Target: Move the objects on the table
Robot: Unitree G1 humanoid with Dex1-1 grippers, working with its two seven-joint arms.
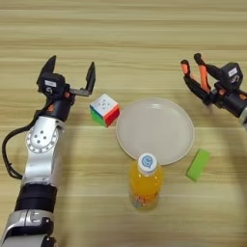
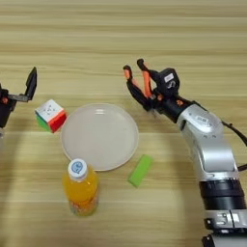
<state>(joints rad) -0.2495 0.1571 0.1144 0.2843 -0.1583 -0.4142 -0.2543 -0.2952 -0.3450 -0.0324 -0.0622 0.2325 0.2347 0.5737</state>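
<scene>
Wooden table (image 1: 144, 29): puzzle cube (image 1: 104, 109) at plate's (image 1: 155, 129) 9 o'clock, touching rim. Bottle (image 1: 145, 182) upright at plate's 6 o'clock. Left gripper (image 1: 70, 72) at cube's 10 o'clock, jaws wide apart, empty. Right gripper (image 2: 137, 84) at plate's 2 o'clock, jaws clamped on pliers (image 2: 136, 79). Green block (image 2: 141, 170) at plate's 5 o'clock.

- One puzzle cube (image 1: 105, 109), at 9 o'clock from the plate
- One white plate (image 1: 181, 126), mid-table
- One orange-drink bottle (image 1: 144, 185) with a white cap, at 6 o'clock from the plate
- One green block (image 1: 198, 164), at about 4 o'clock from the plate
- One pair of orange-handled pliers (image 2: 139, 87), at 2 o'clock from the plate
- Two grippers: left gripper (image 1: 71, 71), right gripper (image 2: 144, 99)
- One wooden table (image 1: 125, 43)
</scene>
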